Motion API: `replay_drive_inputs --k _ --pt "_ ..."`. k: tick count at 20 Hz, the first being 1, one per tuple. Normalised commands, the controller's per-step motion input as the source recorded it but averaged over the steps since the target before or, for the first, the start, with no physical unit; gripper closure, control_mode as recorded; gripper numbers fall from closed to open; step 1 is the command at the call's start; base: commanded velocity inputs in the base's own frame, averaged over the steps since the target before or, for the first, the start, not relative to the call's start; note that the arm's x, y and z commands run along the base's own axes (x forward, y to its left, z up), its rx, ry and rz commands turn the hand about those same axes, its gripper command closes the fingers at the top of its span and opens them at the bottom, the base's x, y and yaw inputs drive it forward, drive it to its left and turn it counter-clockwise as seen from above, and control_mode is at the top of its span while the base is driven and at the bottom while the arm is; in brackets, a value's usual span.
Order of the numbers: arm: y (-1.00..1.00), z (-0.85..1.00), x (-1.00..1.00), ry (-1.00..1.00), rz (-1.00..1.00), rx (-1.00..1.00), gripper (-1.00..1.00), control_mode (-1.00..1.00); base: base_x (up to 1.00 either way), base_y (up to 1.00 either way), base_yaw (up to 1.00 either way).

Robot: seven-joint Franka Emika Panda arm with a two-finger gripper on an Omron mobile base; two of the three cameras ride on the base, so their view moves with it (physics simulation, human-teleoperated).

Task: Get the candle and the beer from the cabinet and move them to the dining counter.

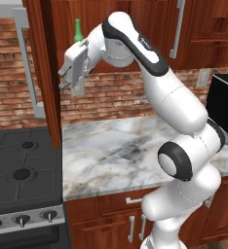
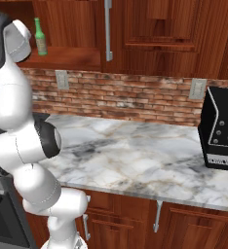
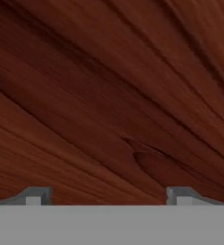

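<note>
While my arm reaches up and left from the base, my claw (image 1: 67,82) hangs at the open cabinet (image 1: 135,29), just beside the edge of its opened door (image 1: 47,73). Jaws stand wide apart, nothing between them; in the hand view both tips (image 3: 37,196) sit far apart at the bottom against dark red wood grain, very close.

Beer (image 1: 78,31): upright on the cabinet shelf (image 2: 67,57), green, narrow neck. From the left it shows just above and behind my hand. From the right it stands near the shelf's left end, beside my upper arm. Not touched.

Candle: cannot make it out.

Below the cabinet, a red brick wall (image 2: 125,97) with pale outlets (image 2: 62,79). Marble worktop (image 1: 116,151) runs under it, bare where I can see it. Black appliance (image 2: 223,131) stands on the worktop at the right, against the brick. Dark stove (image 1: 21,170) with round burners sits left of the worktop, knobs along its front. Wood drawers (image 1: 121,214) with silver handles sit under the worktop. Closed cabinet doors to the right carry long silver bar handles (image 2: 108,29).
</note>
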Motion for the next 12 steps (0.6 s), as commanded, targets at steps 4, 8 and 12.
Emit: replay_drive_inputs --k 4,8,12 --pt "-0.3 -0.04 0.0 -0.35 -0.05 -0.07 -1.0 -1.0 0.0 0.0 0.0" --pt "-0.53 0.0 -0.01 -0.27 -0.13 -0.01 -1.0 -1.0 0.0 0.0 0.0" --pt "-0.62 0.0 -0.02 -0.19 -0.18 0.0 -1.0 -1.0 0.0 0.0 0.0"
